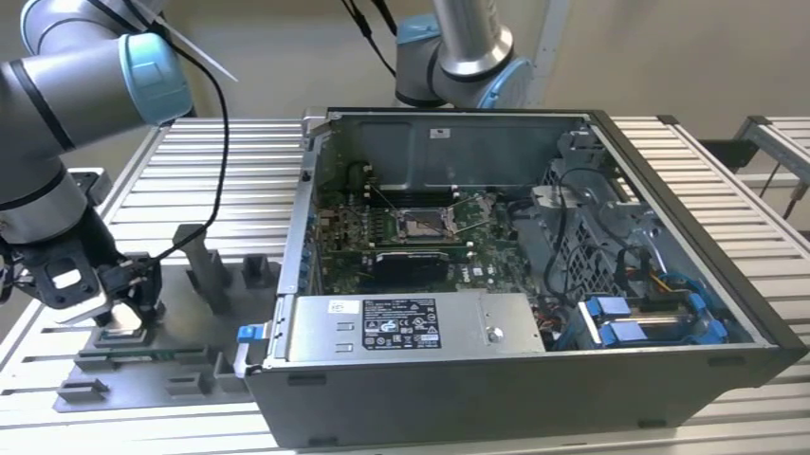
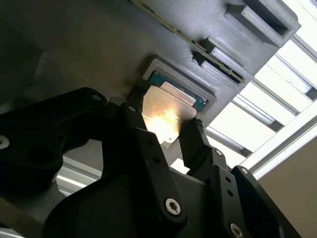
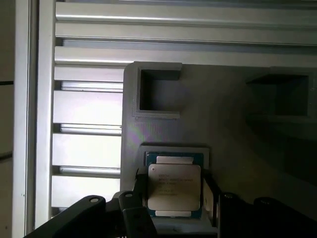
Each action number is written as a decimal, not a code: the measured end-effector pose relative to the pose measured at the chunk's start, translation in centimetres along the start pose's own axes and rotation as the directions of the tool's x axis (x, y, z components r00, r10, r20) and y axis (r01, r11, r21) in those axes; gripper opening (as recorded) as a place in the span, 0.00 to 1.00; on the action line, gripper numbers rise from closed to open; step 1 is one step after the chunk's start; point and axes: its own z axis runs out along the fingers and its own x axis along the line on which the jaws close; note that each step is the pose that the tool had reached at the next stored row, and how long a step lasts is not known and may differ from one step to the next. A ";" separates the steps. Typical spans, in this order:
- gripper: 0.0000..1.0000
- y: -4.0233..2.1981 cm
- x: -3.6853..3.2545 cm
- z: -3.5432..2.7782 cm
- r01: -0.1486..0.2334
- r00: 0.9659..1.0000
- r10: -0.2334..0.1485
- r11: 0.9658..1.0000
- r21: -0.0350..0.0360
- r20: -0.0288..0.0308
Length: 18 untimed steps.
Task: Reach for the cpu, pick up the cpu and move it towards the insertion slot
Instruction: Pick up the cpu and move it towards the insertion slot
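Quick pass. My gripper (image 1: pixel 120 318) is down low at the exterior view's left, over the grey fixture plate (image 1: pixel 190 318) that lies on the table (image 1: pixel 215 161). The table is bare aluminium slats with dark gaps between them. It carries both the plate and the open computer case (image 1: pixel 506 389). In the first wrist view the slats catch bright light just beside the plate's edge. The plate is matte grey plastic with upright blocks (image 1: pixel 203 270) on it and a square pocket (image 3: pixel 159 91) near the chip's nest.

The cpu (image 3: pixel 174 186) lies flat in a shallow grey nest on that plate, silvery top up, with a green edge showing round it. In the second wrist view the cpu (image 2: pixel 168 111) glares with reflected light. The gripper straddles it in both wrist views, one jaw at each of two opposite sides. I can't tell whether the jaws are pressing on the chip's edges or standing just off them.

The insertion slot (image 1: pixel 422 224) is well apart from the chip, toward the exterior view's right. It sits on the green motherboard (image 1: pixel 348 237) inside the case, with a shiny metal frame and a grey centre. A silver power supply (image 1: pixel 418 327) sits at the case's near side, with blue parts (image 1: pixel 639 318) beside it.

Room: a plain beige wall (image 1: pixel 279 57) is behind. A second arm (image 1: pixel 456 47) stands beyond the case. Another slatted bench (image 1: pixel 779 142) is at the exterior view's far right.
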 end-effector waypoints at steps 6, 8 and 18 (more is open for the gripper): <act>0.00 0.02 0.00 -0.64 0.000 1.000 0.000 1.000 0.000 0.000; 0.00 0.03 0.00 -0.85 0.000 1.000 0.000 1.000 0.000 0.000; 0.00 0.06 0.00 -1.55 0.000 1.000 0.000 1.000 0.000 0.000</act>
